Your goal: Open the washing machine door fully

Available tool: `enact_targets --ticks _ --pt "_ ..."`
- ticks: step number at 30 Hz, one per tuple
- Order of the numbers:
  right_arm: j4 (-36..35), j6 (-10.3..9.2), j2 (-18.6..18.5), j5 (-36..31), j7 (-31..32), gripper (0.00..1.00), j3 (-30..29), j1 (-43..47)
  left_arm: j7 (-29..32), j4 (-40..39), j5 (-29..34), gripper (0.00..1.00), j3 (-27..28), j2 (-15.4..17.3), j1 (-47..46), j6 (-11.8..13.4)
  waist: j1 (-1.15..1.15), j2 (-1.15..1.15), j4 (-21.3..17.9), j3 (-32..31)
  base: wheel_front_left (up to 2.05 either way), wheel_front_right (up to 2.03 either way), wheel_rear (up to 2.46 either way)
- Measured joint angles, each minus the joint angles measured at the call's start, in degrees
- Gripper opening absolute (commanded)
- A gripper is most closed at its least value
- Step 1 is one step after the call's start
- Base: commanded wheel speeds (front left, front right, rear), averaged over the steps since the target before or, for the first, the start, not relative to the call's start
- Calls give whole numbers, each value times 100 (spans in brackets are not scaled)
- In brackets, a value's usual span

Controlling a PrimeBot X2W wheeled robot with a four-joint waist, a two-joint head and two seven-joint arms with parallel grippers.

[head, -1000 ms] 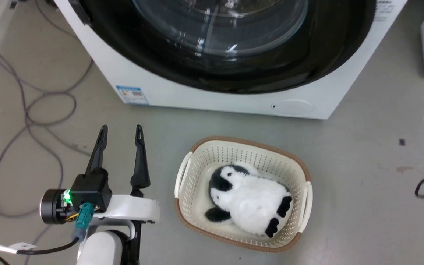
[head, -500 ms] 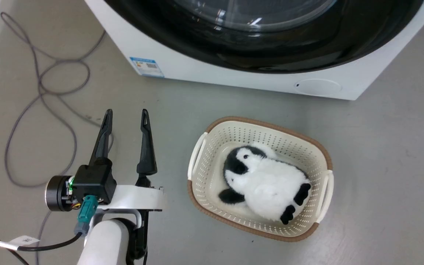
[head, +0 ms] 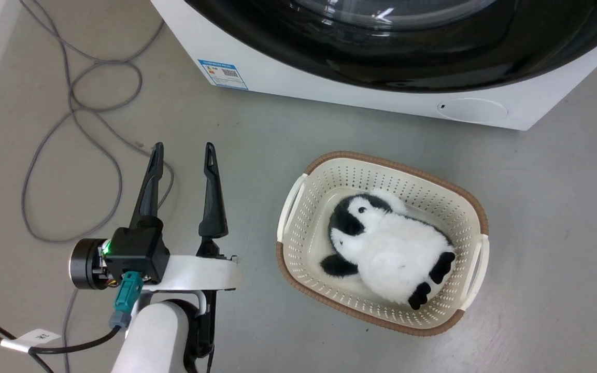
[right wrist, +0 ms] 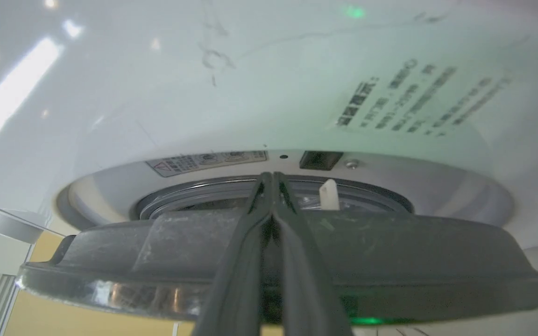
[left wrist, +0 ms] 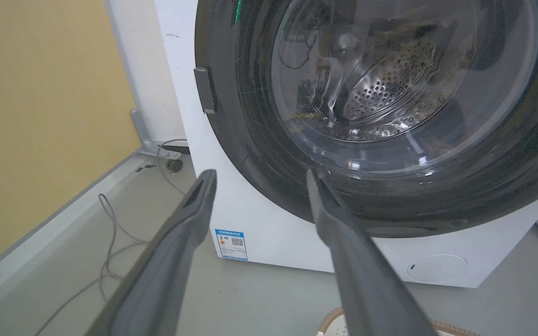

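The washing machine door [left wrist: 437,205] sits on the front of the white washing machine [left wrist: 273,242], barely ajar (a thin gap shows behind its rim). The right gripper [right wrist: 272,176], fingers pressed together, pokes into that gap. This looks like the prying step, and next the door needs swinging wide. The left gripper [head: 184,150] hovers empty over the floor, fingers apart. Count: one door, one machine, one laundry basket [head: 392,165], one plush penguin [head: 392,254] inside it.

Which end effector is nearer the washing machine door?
Right. The right end effector, shut, is at the door rim; the left end effector, open, is above the floor.
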Motion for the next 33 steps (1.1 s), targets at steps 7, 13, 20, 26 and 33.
enact_targets --ticks 7,13,20,26,33 --pt "-168 -5 -40 -52 428 0 223 152 -1 37 2 100 9 0 -2 -2 0 0 -56 -122 0 0 0" --pt "-371 -5 13 -59 638 0 321 486 -1 94 11 100 63 0 25 -9 -1 0 -136 -334 0 0 0" --pt "-675 -2 134 -79 884 0 476 1029 -1 138 64 100 174 0 205 -21 -1 0 -281 -610 0 0 0" --pt "-1003 -1 313 -80 1165 0 677 1526 -1 211 162 100 292 -1 380 -122 -1 0 -450 -859 0 0 0" --pt "-1433 -1 505 -112 1421 0 914 2064 -1 296 270 100 416 0 600 -252 -1 0 -612 -1178 0 0 0"
